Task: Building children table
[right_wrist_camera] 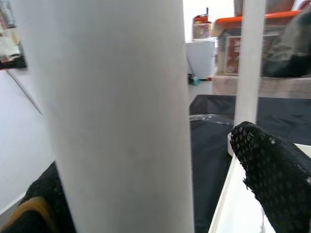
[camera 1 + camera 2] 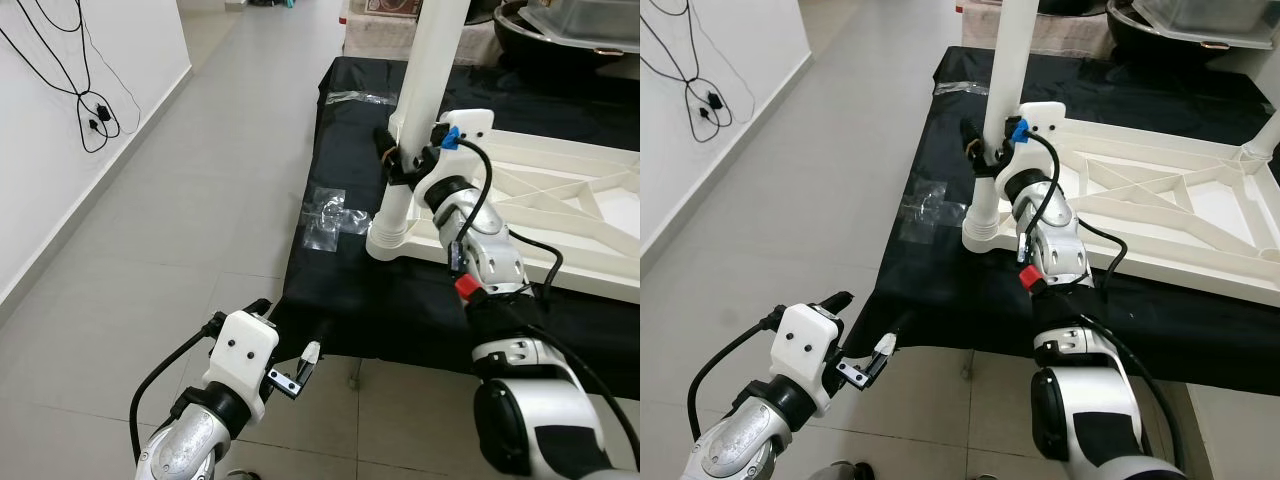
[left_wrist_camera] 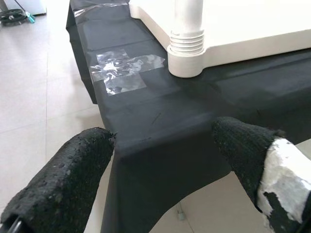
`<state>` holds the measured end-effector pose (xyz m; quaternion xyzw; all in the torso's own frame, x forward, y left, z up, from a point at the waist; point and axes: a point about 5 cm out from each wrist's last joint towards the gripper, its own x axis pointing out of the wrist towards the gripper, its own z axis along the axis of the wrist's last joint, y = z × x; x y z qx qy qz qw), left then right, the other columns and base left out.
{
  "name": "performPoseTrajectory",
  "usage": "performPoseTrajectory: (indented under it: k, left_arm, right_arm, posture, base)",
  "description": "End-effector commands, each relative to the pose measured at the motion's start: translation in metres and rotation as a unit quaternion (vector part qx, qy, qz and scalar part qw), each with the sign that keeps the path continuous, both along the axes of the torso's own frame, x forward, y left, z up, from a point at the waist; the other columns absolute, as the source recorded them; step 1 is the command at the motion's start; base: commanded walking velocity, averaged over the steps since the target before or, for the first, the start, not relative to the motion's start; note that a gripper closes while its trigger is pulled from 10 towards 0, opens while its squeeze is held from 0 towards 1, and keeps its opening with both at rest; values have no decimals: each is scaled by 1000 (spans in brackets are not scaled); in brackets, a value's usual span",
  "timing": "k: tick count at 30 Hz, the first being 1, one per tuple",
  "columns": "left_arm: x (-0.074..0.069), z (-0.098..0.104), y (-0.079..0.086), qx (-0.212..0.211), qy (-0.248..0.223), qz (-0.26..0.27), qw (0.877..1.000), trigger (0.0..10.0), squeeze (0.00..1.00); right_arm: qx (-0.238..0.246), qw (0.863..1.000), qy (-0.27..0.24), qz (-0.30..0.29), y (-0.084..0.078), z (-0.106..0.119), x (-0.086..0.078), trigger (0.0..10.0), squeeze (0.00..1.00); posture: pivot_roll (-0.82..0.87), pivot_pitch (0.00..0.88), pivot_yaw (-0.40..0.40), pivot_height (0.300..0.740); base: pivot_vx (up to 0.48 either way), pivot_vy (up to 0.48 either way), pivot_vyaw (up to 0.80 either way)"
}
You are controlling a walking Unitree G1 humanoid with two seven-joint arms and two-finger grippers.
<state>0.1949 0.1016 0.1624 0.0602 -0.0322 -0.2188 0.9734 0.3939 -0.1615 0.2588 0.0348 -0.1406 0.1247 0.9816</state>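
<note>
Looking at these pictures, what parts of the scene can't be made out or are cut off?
- Top of the white table leg: cut off by the upper edge of both eye views.
- Right tool fingers: one partly hidden behind the leg; the right wrist view shows the leg between its fingers.
- Upturned tabletop: its far side runs off the right edge.
- Left tool: open above the black cloth, arm cropped below.
</note>
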Motion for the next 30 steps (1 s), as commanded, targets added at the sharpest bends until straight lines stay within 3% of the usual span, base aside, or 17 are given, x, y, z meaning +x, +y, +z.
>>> performPoseTrajectory:
  k: [1, 9, 15, 16, 20, 30]
  left_arm:
    - [-1, -3, -1, 3, 7, 0, 1000, 10000, 0]
    - [-1, -1, -2, 2, 4, -2, 1000, 10000, 0]
    - [-2, 0, -3, 1, 3, -3, 1000, 10000, 0]
    - [-2, 0, -4, 0, 3, -3, 1000, 10000, 0]
    - [-2, 1, -4, -1, 3, -5, 1000, 10000, 0]
    - [-2, 1, -5, -2, 3, -4, 1000, 10000, 0]
  right_arm:
    - [9, 1000, -7, 17, -6, 4, 2, 10000, 0]
    - [-35, 997, -8, 62, -10, 8, 7, 10000, 0]
    - [-28, 996, -3, 83, -11, 11, 10, 10000, 0]
    - [-28, 992, 4, 122, -8, 11, 10, 10000, 0]
    - [-28, 985, 14, 172, -3, 10, 11, 10000, 0]
    - [-39, 966, 45, 251, 9, 3, 11, 10000, 0]
  posture:
    - [127, 145, -56, 740]
    - [131, 147, -60, 740]
    - [132, 147, -62, 740]
    - [132, 149, -60, 740]
    - [132, 150, -61, 740]
    - [135, 149, -64, 740]
  base:
    - [0, 0, 0]
    - [0, 0, 0]
    - [0, 0, 0]
    - [0, 0, 0]
    - [0, 0, 0]
    - [0, 0, 0]
